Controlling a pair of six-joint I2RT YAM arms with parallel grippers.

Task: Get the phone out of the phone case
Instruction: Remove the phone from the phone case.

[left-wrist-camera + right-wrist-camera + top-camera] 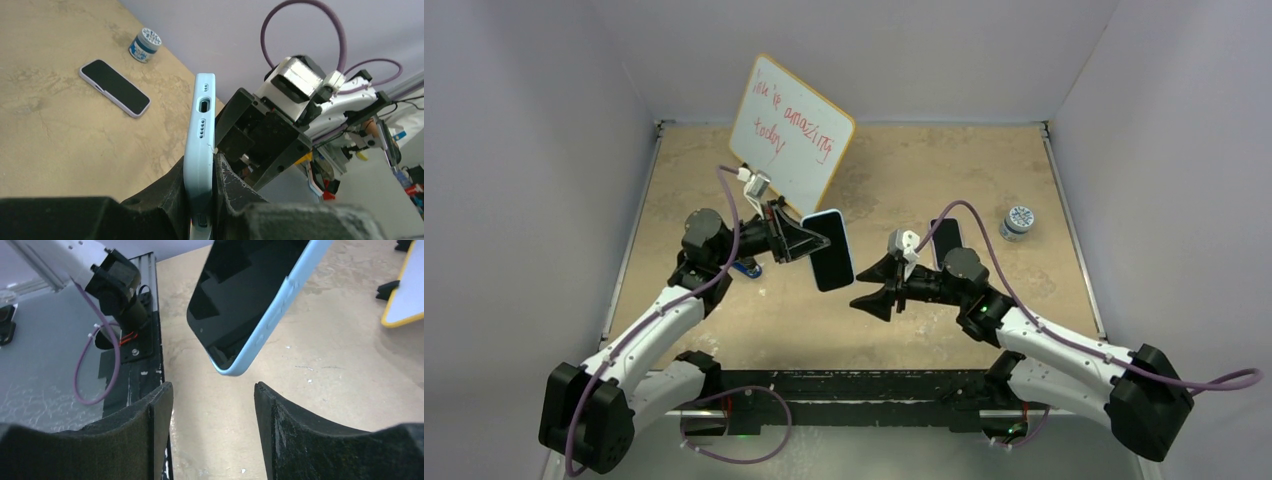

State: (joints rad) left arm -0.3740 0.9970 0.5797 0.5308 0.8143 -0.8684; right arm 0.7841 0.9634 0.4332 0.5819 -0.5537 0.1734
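A phone [832,252] with a dark screen sits in a light blue case [201,135] and is held in the air over the table's middle. My left gripper [807,243] is shut on the case's sides near one end; in the left wrist view the fingers [227,182] press both faces of the case. My right gripper [873,287] is open and empty, just right of and below the phone. In the right wrist view the phone's lower corner [235,362] hangs a little beyond the open gripper [214,390], apart from both fingers.
A second phone in a pale lilac case [114,87] lies flat on the table behind my right arm. A small jar with a blue-white lid [1020,222] stands at the right. A yellow-rimmed whiteboard [789,135] stands at the back. A small blue object [746,268] lies under my left arm.
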